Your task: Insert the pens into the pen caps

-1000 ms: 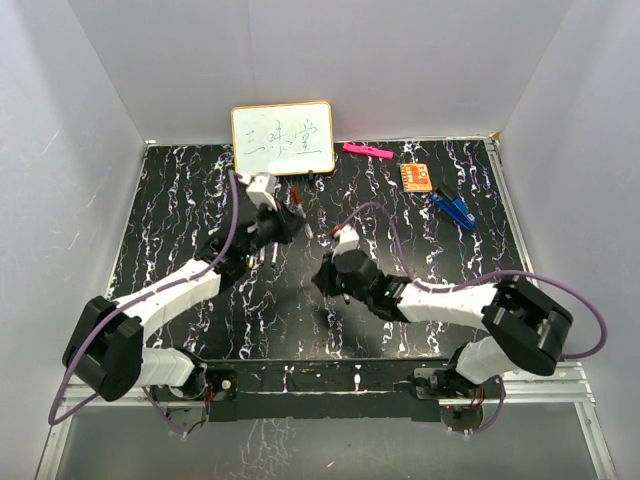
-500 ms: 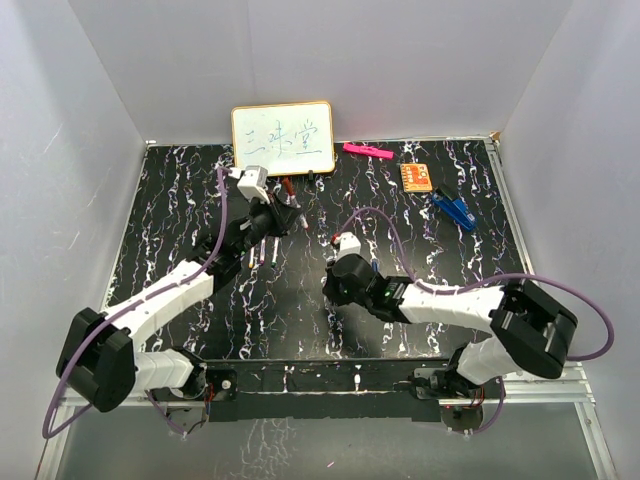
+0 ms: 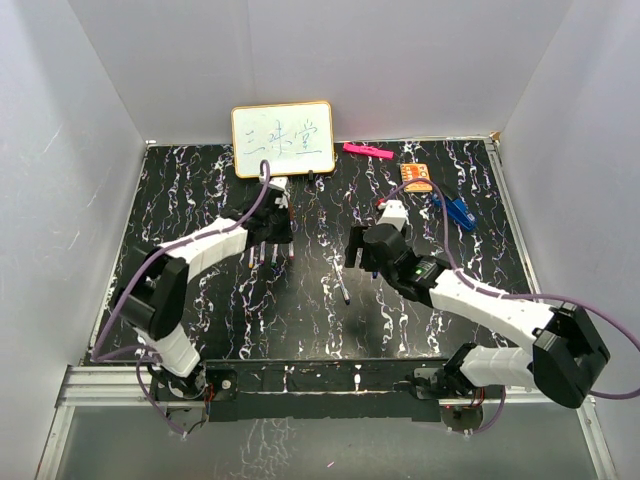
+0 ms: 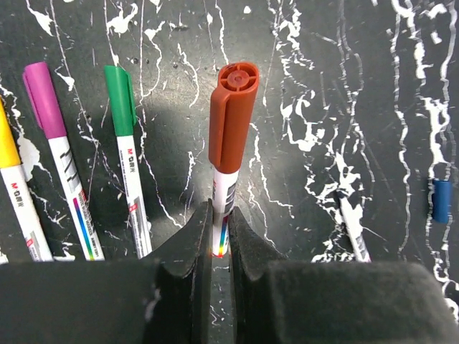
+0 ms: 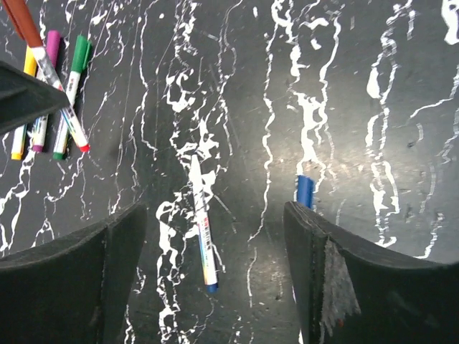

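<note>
My left gripper (image 4: 221,215) is shut on the white barrel of a pen with a red cap (image 4: 233,118), held just above the table. Beside it lie a green-capped pen (image 4: 125,143), a purple-capped pen (image 4: 61,158) and a yellow-capped pen (image 4: 18,193). My right gripper (image 5: 213,215) hangs open over an uncapped pen with a blue end (image 5: 201,222), which lies loose on the table. A small blue cap (image 5: 305,190) rests beside the right finger. In the top view the left gripper (image 3: 275,227) is at the capped row and the right gripper (image 3: 360,252) is above the loose pen (image 3: 343,283).
A whiteboard (image 3: 283,138) leans on the back wall. A pink bar (image 3: 367,151), an orange card (image 3: 416,177) and a blue clip (image 3: 455,210) lie at the back right. White walls close in the black marbled table (image 3: 200,310).
My right gripper has opened and let go of the blue-ended pen, then drawn back to the right. My left arm has carried the red-capped pen toward the row of capped pens.
</note>
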Motion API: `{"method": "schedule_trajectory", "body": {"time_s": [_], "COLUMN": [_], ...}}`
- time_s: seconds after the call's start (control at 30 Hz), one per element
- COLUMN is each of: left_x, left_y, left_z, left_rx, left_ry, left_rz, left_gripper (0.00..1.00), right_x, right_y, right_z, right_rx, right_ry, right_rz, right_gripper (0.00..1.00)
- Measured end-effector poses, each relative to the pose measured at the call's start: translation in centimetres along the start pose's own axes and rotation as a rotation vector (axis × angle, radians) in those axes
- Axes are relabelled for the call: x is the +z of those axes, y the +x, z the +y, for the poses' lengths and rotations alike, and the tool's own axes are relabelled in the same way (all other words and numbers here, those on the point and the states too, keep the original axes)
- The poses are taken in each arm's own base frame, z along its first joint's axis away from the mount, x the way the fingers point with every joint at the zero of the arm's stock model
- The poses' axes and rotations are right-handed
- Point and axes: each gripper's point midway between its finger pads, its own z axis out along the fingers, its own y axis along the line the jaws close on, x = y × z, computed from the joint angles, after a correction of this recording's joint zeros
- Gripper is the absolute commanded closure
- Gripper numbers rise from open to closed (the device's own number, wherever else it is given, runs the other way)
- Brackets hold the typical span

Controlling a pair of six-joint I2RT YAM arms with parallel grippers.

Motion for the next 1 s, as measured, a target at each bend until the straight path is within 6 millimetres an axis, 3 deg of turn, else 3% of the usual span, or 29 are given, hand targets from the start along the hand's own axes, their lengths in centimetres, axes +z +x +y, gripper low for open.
{"method": "schedule_trajectory", "body": {"time_s": [0.2, 0.43, 0.6, 0.83, 1.0], "left_x": [2.1, 3.2, 4.2, 4.6, 4.5], "left_y": [0.9, 1.9, 2.8, 3.4, 3.4], "left_z": [0.8, 1.4, 1.8, 2.1, 2.2], "left_rx": [0.027, 0.034, 0.027, 0.008, 0.001], "left_ry": [-0.058, -0.089, -0.108, -0.126, -0.133], "left_rz": [0.097, 0.158, 0.192, 0.208, 0.207], "left_gripper": [1.0, 1.0, 0.99, 0.84, 0.63], "right_x": [-0.8, -0.9, -0.9, -1.0, -0.9], "right_y": [-1.4, -1.3, -1.7, -2.4, -2.5], "right_z": [-1.2, -2.3, -3.1, -4.0, -4.4], "right_rx": [0.012, 0.003, 0.006, 0.021, 0.026], "right_ry": [0.03, 0.074, 0.102, 0.131, 0.145], "right_rz": [-0.039, -0.036, -0.046, -0.067, -0.072], "right_gripper": [0.16, 0.03, 0.02, 0.02, 0.02]}}
